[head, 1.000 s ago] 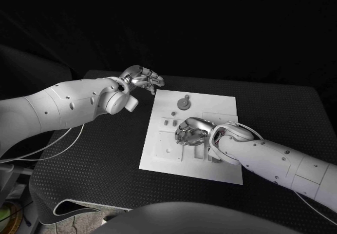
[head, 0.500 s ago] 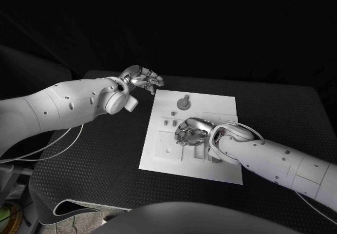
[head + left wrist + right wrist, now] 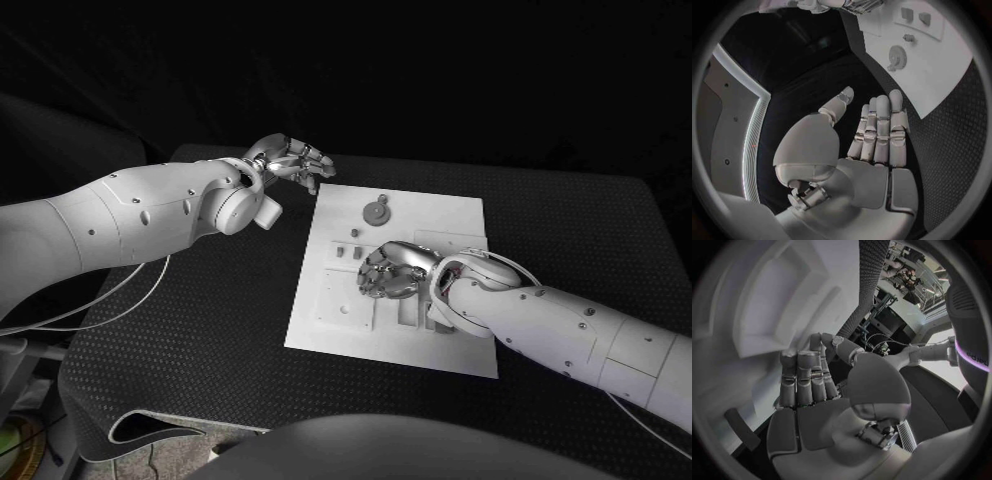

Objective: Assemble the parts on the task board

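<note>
The white task board (image 3: 329,310) lies in the middle of the black table. My right hand (image 3: 391,272) is over its centre with the fingers bent down onto the surface; in the right wrist view the fingers (image 3: 801,377) lie side by side against the board (image 3: 754,305) and I see nothing in them. My left hand (image 3: 290,159) hovers off the board's far left corner, its fingers (image 3: 879,130) straight, close together and holding nothing. A round toothed part (image 3: 375,212) lies on the far half of the board, also visible in the left wrist view (image 3: 896,54). Small parts (image 3: 343,253) stand beside my right hand.
Black dotted matting (image 3: 188,330) surrounds the board on all sides. White cables (image 3: 108,295) trail under my left arm. Shallow recesses (image 3: 447,240) are cut into the board's right side. Two small pegs (image 3: 915,16) stand near the round part.
</note>
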Robot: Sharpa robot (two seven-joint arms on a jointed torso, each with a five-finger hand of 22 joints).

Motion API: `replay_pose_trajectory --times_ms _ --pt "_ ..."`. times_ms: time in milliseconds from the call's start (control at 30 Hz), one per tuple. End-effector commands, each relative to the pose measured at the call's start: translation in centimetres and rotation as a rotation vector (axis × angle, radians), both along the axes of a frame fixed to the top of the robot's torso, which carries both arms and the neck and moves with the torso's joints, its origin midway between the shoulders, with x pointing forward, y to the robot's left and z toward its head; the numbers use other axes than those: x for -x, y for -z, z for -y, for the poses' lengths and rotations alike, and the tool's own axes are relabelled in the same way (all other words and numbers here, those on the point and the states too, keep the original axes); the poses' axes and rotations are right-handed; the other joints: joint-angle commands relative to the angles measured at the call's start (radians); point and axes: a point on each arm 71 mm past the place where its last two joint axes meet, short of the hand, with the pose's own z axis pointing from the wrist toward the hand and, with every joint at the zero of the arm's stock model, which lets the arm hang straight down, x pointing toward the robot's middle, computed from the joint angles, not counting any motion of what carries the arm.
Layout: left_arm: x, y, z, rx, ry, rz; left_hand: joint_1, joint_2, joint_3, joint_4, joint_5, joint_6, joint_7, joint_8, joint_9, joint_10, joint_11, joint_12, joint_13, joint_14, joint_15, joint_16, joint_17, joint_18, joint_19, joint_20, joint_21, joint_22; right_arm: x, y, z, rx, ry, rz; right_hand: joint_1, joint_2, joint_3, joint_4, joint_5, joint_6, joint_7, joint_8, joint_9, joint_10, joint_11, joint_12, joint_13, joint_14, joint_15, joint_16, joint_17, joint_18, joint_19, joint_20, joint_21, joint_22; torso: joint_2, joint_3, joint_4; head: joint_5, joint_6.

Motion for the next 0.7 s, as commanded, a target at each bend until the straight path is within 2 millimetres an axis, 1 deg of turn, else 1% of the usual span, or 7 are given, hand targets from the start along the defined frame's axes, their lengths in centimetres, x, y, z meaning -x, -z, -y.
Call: replay_pose_trajectory --times_ms 33,200,433,567,700 --pt "0.0 -0.1 0.2 0.01 0.012 -0.002 -0.003 -0.003 -0.005 0.001 -0.006 -0.006 0.001 -0.004 -0.002 -0.006 0.001 0.002 0.0 0.009 0.0 -0.004 0.001 0.03 0.01 0.0 -0.007 0.0 0.6 1.1 0.1 0.048 -0.027 -0.042 0.0 -0.006 -0.006 -0.001 0.006 -0.016 0.012 -0.004 -0.001 -0.008 0.002 -0.006 0.0 -0.008 0.001 -0.001 0.002 0.058 -0.007 0.002 -0.004 0.001 0.0 0.0001 -0.0003 0.0 0.0" --pt "0.0 -0.1 0.1 0.01 0.011 -0.003 -0.003 -0.003 -0.005 0.001 -0.006 -0.006 0.001 -0.004 -0.002 -0.006 0.001 0.002 0.0 0.009 0.0 -0.004 0.002 0.03 0.01 0.0 -0.007 0.0 0.7 1.1 0.1 0.048 -0.029 -0.042 0.002 -0.005 -0.007 -0.001 0.006 -0.015 0.012 -0.003 0.0 -0.009 0.002 -0.006 0.001 -0.009 0.001 -0.001 0.002 0.058 -0.008 0.002 -0.005 0.002 0.0 0.0002 -0.0001 -0.001 0.0" --pt "0.0 -0.1 0.1 0.01 0.013 -0.004 -0.002 -0.003 -0.005 0.001 -0.006 -0.007 0.002 -0.004 -0.002 -0.006 0.001 0.003 0.0 0.009 0.0 -0.004 0.002 0.03 0.01 0.0 -0.008 0.0 0.7 1.0 0.2 0.042 -0.02 -0.034 0.003 -0.005 -0.008 0.0 0.006 -0.014 0.013 -0.002 0.0 -0.009 0.003 -0.006 0.002 -0.009 0.002 0.0 0.002 0.058 -0.008 0.003 -0.005 0.002 0.0 0.0006 0.0001 -0.006 0.0" --pt "0.0 -0.1 0.0 0.009 0.011 -0.005 -0.002 -0.003 -0.005 0.001 -0.006 -0.007 0.002 -0.004 -0.002 -0.006 0.001 0.003 0.0 0.009 0.0 -0.004 0.002 0.03 0.01 0.0 -0.008 0.0 1.0 0.6 0.5 0.028 -0.014 -0.018 0.004 -0.007 -0.012 0.0 0.006 -0.02 0.017 -0.005 -0.001 -0.009 0.004 -0.006 0.004 -0.009 0.003 0.001 0.003 0.058 -0.008 0.003 -0.005 0.002 0.0 0.0006 0.0 -0.009 0.0" --pt "-0.1 -0.1 -0.2 0.007 0.004 -0.002 -0.002 -0.004 -0.006 0.001 -0.007 -0.007 0.002 -0.004 -0.002 -0.006 0.001 0.003 0.0 0.009 0.0 -0.004 0.002 0.03 0.01 0.0 -0.008 0.0 1.3 0.1 1.1 0.019 -0.006 0.003 0.006 -0.013 -0.016 0.0 0.006 -0.031 0.017 -0.011 -0.002 -0.013 0.006 -0.008 0.006 -0.008 0.005 0.002 0.004 0.058 -0.007 0.003 -0.005 0.003 -0.001 0.0005 -0.0017 -0.012 0.0"
